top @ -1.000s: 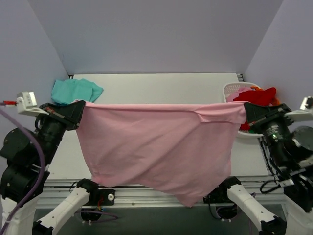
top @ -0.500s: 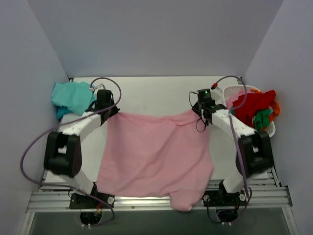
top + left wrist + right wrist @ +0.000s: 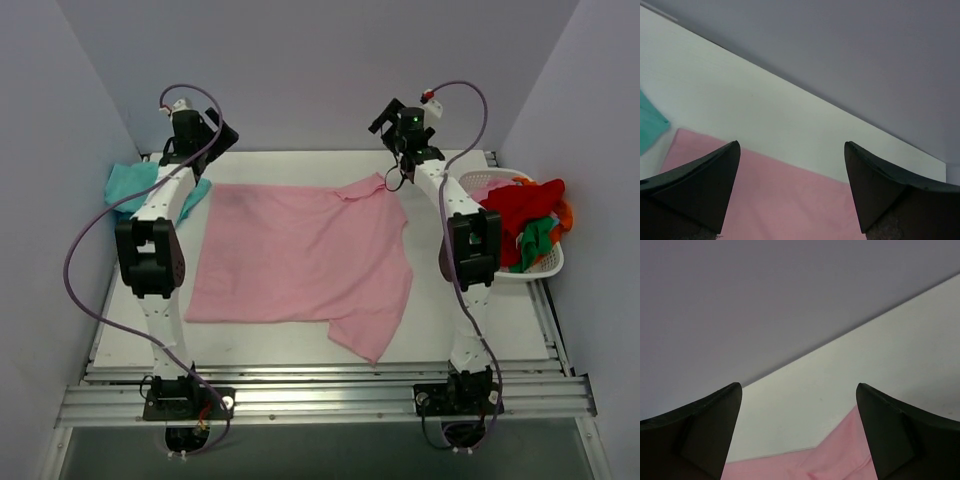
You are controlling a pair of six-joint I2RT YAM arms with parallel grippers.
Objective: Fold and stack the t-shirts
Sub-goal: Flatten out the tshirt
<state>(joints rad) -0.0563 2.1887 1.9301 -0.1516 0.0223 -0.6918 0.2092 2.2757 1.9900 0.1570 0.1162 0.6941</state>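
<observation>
Pink t-shirt (image 3: 300,260) lies spread on the table (image 3: 300,168). I see the left gripper (image 3: 790,150) and right gripper (image 3: 799,390) hovering over its far corners, jaws apart, gripping nothing. Teal t-shirt (image 3: 125,183) sits folded far left.

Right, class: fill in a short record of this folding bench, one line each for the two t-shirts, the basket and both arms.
pink t-shirt: spread flat on the table, not yet folded
teal t-shirt: folded at the far left corner
basket: right edge, holds red, green and orange garments
left arm: reaching to the far edge, jaws open, empty
right arm: reaching to the far edge, jaws open, empty
stack: at the far left, teal t-shirt on top
</observation>
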